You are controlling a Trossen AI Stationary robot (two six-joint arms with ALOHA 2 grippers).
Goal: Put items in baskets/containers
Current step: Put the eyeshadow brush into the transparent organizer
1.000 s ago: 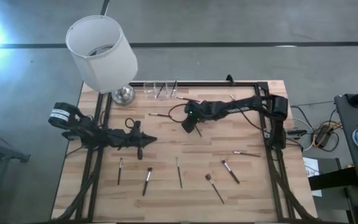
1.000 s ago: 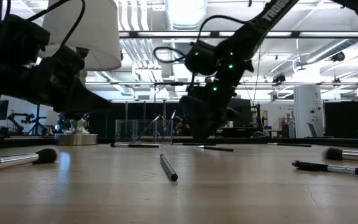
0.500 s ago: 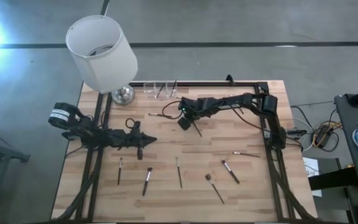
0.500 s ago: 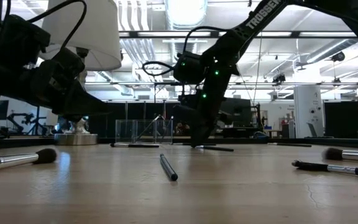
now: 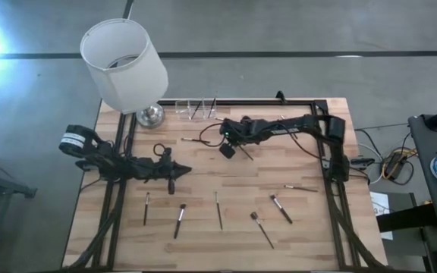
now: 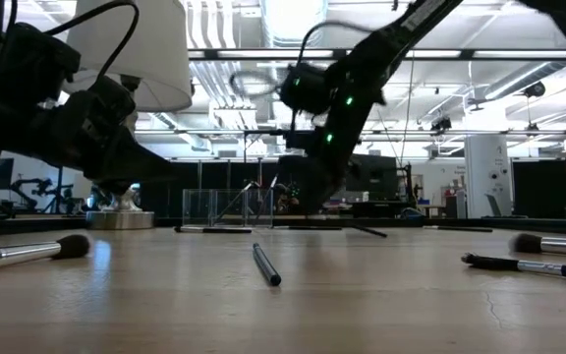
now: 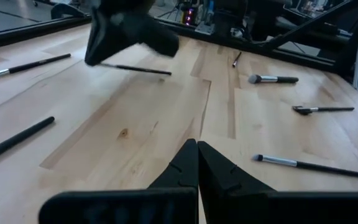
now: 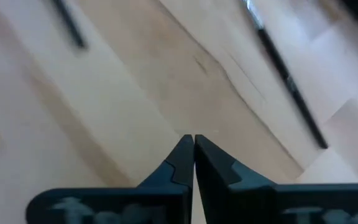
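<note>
Lying flat, brush (image 5: 218, 211) long axis front-to-back; right gripper (image 5: 227, 151) jaws closed, empty.

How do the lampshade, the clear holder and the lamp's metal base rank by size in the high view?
1. Lampshade, by far the largest, though it stands nearer the camera.
2. Clear holder and lamp base look about alike; the shade hides part of the base, so I won't rank them.

Right wrist view is motion-blurred: a dark brush (image 8: 284, 74) streaks across the table (image 8: 135, 93), tip unreadable. Low view smears the right arm (image 6: 347, 79). Clear holder (image 5: 196, 108) too small overhead to count compartments. Lampshade (image 6: 131, 49) cut off at the top.
</note>
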